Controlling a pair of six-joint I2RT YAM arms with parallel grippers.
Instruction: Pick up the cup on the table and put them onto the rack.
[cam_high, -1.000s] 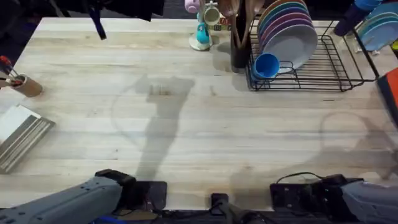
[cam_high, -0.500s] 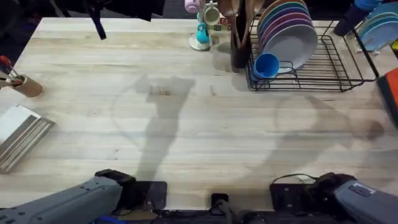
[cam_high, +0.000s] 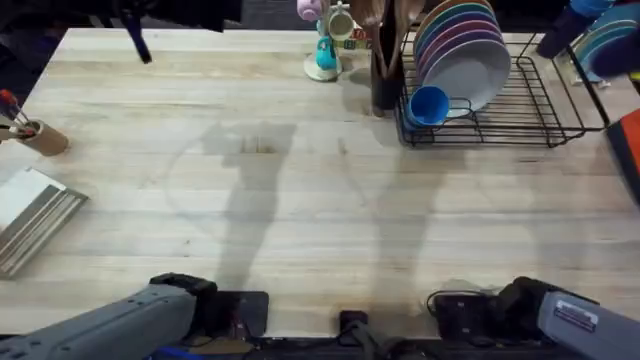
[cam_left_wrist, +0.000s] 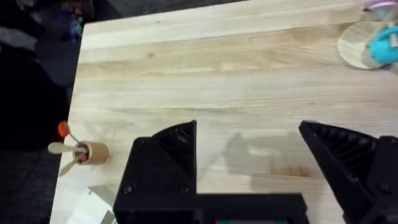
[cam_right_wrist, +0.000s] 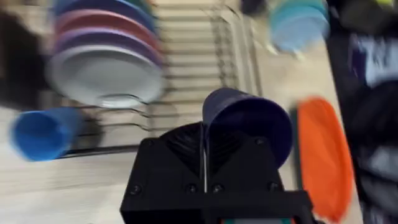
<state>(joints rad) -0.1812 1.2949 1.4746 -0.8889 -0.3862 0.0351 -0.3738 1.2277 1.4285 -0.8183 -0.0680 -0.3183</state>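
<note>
Shadows on the counter (cam_high: 300, 240) have shifted since the earlier pictures: the right arm's shadow, then lying over the right-hand planks, now falls near the middle, and the arm's body at the lower right edge of the overhead view has turned slightly. The left arm's shadow has moved a little as well. I read the right arm as reaching out over the rack, and the left as barely moving.

The cup (cam_high: 430, 105) has not moved. It lies on its side in the front left corner of the rack (cam_high: 540, 110), mouth towards the camera, just beside the white plate (cam_high: 470, 65). No other blue tumbler stands on the counter.

The left tool (cam_left_wrist: 249, 162) is wide open over bare wood and holds nothing. The right tool (cam_right_wrist: 204, 155) is closed, its fingers pressed together with a thin edge visible between them. A navy cup (cam_right_wrist: 249, 118) sits behind it, and I judge it gripped. The right wrist view also shows the blue cup (cam_right_wrist: 43, 134) resting in the rack.

Judgement: placement is not yet complete. A further concern is that the blue cup rests loosely at the rack's edge, and I cannot confirm it is seated on the wires.
</note>
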